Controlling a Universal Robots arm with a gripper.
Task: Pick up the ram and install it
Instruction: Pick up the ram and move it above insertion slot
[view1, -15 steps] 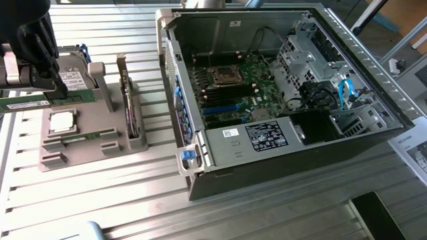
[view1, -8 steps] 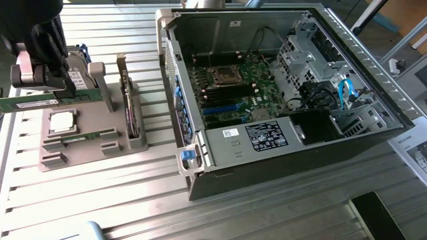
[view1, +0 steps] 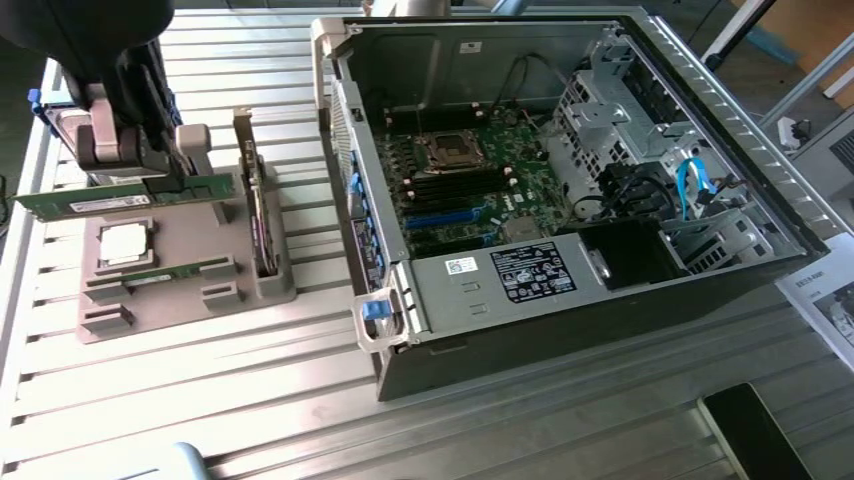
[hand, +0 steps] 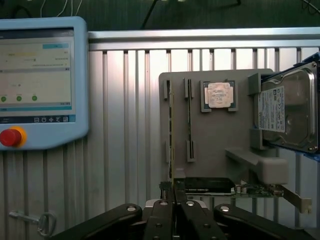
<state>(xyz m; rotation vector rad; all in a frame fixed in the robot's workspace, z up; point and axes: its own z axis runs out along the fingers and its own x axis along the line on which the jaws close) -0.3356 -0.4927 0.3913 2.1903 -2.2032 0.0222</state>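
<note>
My gripper (view1: 142, 176) at the exterior view's left is shut on the ram (view1: 118, 204), a long green stick held level above the near side of the grey holder (view1: 187, 250). In the wrist view the fingers (hand: 165, 220) pinch this ram (hand: 170, 130) edge-on, beside its holder slot. It is clear of the slot. A second, matching stick (view1: 163, 275) (hand: 188, 120) rests in the holder. The open computer case (view1: 694, 110) lies to the right, its motherboard (view1: 461, 190) facing up.
The holder also carries a silver processor (view1: 123, 243) (hand: 219, 95), an upright expansion card (view1: 254, 205) (hand: 235, 188) and a hard drive (hand: 287, 110). A pendant with a screen and red button (hand: 40, 80) lies on the slatted table (view1: 200, 400). A dark slab (view1: 754, 430) sits at the near right.
</note>
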